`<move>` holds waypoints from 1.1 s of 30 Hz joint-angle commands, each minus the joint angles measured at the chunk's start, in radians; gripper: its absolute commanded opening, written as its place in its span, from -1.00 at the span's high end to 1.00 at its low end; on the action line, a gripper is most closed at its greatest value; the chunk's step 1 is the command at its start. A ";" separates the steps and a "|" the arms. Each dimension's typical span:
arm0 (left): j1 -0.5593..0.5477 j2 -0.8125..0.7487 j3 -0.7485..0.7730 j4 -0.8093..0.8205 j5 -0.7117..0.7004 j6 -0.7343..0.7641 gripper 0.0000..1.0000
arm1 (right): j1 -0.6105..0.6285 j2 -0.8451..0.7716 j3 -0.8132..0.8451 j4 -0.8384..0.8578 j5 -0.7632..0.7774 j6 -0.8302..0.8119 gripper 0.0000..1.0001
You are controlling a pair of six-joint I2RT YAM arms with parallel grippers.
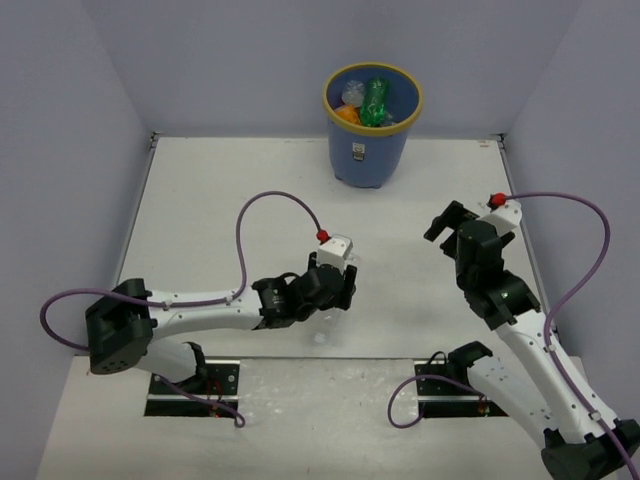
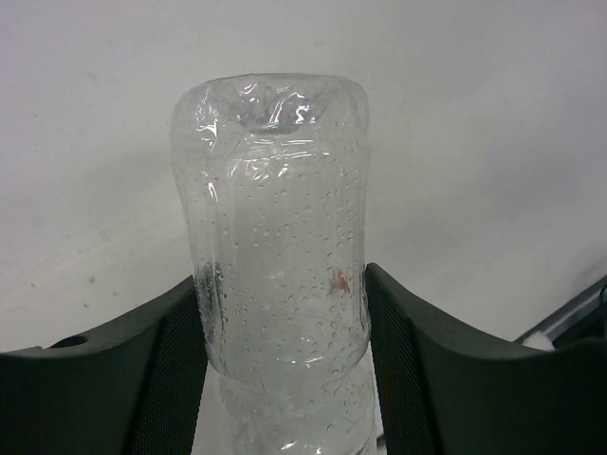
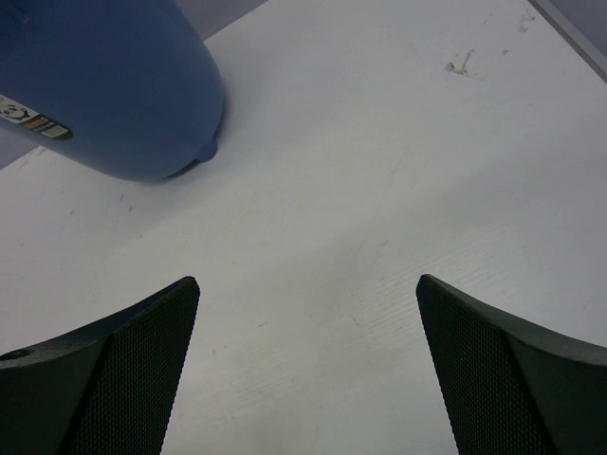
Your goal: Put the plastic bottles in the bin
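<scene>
My left gripper (image 2: 282, 275) is shut on a plain clear bottle (image 2: 275, 218) with droplets inside, its fingers pressing both sides. In the top view this gripper (image 1: 335, 290) is low over the table's middle front, and the bottle is mostly hidden under it. The blue bin (image 1: 372, 150) with a yellow rim stands at the far centre, well beyond that gripper. It holds a green bottle (image 1: 376, 100), an orange one (image 1: 347, 115) and a clear one (image 1: 352, 93). My right gripper (image 1: 447, 222) is open and empty, to the right of the bin and nearer. Its wrist view shows the gripper (image 3: 308, 284) over bare table with the bin (image 3: 104, 85) at upper left.
Grey walls close the table (image 1: 220, 200) at the back and both sides. Purple cables (image 1: 270, 200) loop above both arms. A metal edge strip (image 3: 569, 28) runs along the table's right side.
</scene>
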 commanded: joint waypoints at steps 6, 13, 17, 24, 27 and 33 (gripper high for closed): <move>0.273 -0.044 0.244 0.380 0.098 0.348 0.14 | -0.002 -0.025 -0.091 0.078 -0.024 0.071 -0.97; 0.419 0.175 0.640 0.534 0.322 0.427 0.08 | -0.002 -0.019 -0.118 0.118 -0.036 0.063 -0.97; 0.479 0.323 0.827 0.634 0.356 0.435 0.05 | -0.002 -0.018 -0.121 0.119 -0.023 0.060 -0.97; 0.598 0.635 1.135 0.928 0.490 0.271 0.01 | -0.002 -0.023 -0.125 0.121 0.009 0.058 -0.97; 0.632 0.762 1.284 0.987 0.524 0.183 -0.05 | -0.002 -0.025 -0.129 0.121 0.009 0.059 -0.97; 0.642 1.032 1.553 0.985 0.414 0.161 -0.08 | -0.002 -0.001 -0.119 0.121 0.025 0.059 -0.97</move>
